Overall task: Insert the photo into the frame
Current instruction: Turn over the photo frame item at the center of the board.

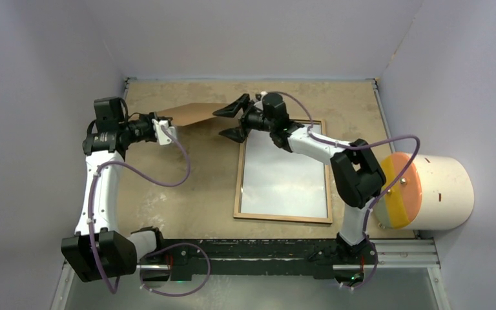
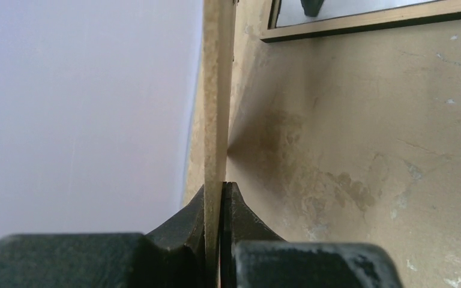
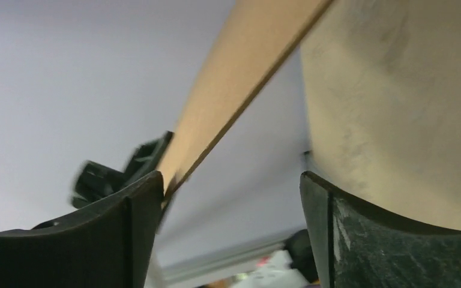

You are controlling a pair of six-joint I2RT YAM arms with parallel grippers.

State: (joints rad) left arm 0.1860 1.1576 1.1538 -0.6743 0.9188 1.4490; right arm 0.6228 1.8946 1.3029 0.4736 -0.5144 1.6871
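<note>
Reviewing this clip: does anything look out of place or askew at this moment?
Only the brown backing board: it hangs tilted above the table, pinched at one edge by the left gripper, not on the frame, which lies flat, back up. The right gripper is open beside the board. Nothing looks spilled or damaged.

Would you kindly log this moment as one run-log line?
left end effector: shut on raised backing board | right end effector: open at board end | photo: white side up in frame

Frame [image 1: 283, 218] lies flat on tabletop [image 1: 206, 187], right of centre, light wood back up. Photo [image 1: 284, 174] lies inside it, white face up.
</note>
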